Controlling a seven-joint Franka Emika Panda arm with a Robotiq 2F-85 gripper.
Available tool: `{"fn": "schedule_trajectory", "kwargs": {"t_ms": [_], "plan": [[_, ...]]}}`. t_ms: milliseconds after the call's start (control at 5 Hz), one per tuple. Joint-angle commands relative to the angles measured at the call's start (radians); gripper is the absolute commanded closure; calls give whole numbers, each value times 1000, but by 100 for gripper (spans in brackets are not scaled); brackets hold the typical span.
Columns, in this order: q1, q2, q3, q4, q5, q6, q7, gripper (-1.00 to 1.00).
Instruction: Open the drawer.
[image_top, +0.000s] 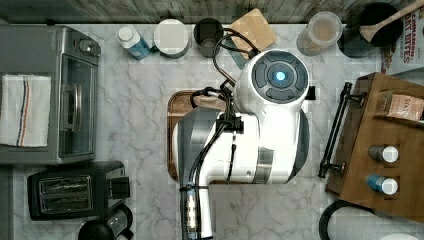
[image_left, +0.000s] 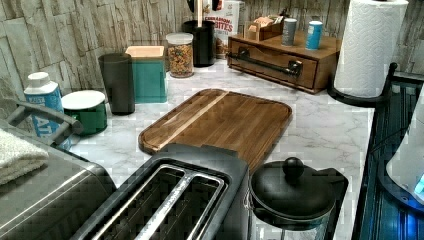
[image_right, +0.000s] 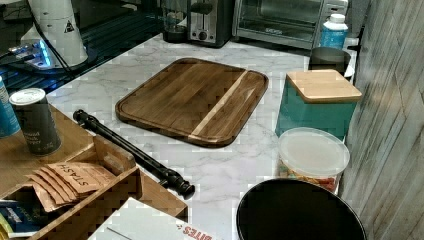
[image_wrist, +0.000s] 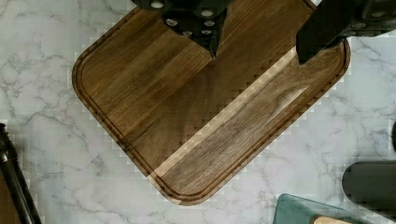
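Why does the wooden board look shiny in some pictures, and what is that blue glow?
In the left view, the wooden board carries a pale sheen from overhead light; in the right view it looks duller. In the top view, the blue glow is a lit spot on the robot arm; the right view shows blue light by the arm's base.

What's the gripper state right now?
Gripper: open, holding nothing, hanging above the tray, away from the drawer handle.

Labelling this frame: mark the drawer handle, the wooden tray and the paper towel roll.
drawer handle (image_left: 265, 63), left view, middle of the black bar.
wooden tray (image_right: 190, 97), right view, centre of its flat surface.
paper towel roll (image_left: 367, 47), left view, middle of its white side.
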Motion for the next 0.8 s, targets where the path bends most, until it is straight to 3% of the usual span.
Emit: {"fn": "schedule_trajectory", "kwargs": {"t_ms": [200,400,600,800], "plan": [[0,-9,0,-9,11,0,-1,-100],[0,-9,0,-9,11,0,-1,-100],[21,-69,24,-161,-87,160,9,-100],[-4,-69,-7,-213,-129,241,-54,-100]]}}
